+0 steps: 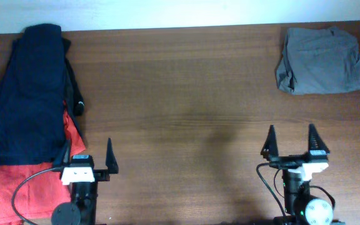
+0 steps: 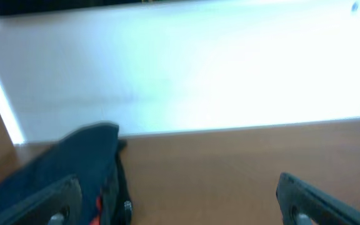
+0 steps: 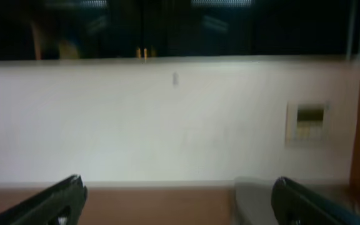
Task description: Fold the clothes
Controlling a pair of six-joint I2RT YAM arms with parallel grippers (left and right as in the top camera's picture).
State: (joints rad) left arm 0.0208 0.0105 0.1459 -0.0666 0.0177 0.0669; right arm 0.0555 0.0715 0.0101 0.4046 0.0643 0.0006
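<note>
A pile of unfolded clothes lies at the table's left edge: a dark navy garment (image 1: 33, 94) on top of a red garment (image 1: 17, 187). The navy garment also shows in the left wrist view (image 2: 74, 159). A folded grey garment (image 1: 319, 60) sits at the far right corner, and its edge shows in the right wrist view (image 3: 255, 200). My left gripper (image 1: 88, 153) is open and empty at the near edge, beside the red garment. My right gripper (image 1: 290, 142) is open and empty at the near right, well short of the grey garment.
The wooden table (image 1: 186, 94) runs between the two garments. A white wall (image 3: 167, 119) stands behind the far edge. A black cable (image 1: 27, 187) loops over the red garment near the left arm's base.
</note>
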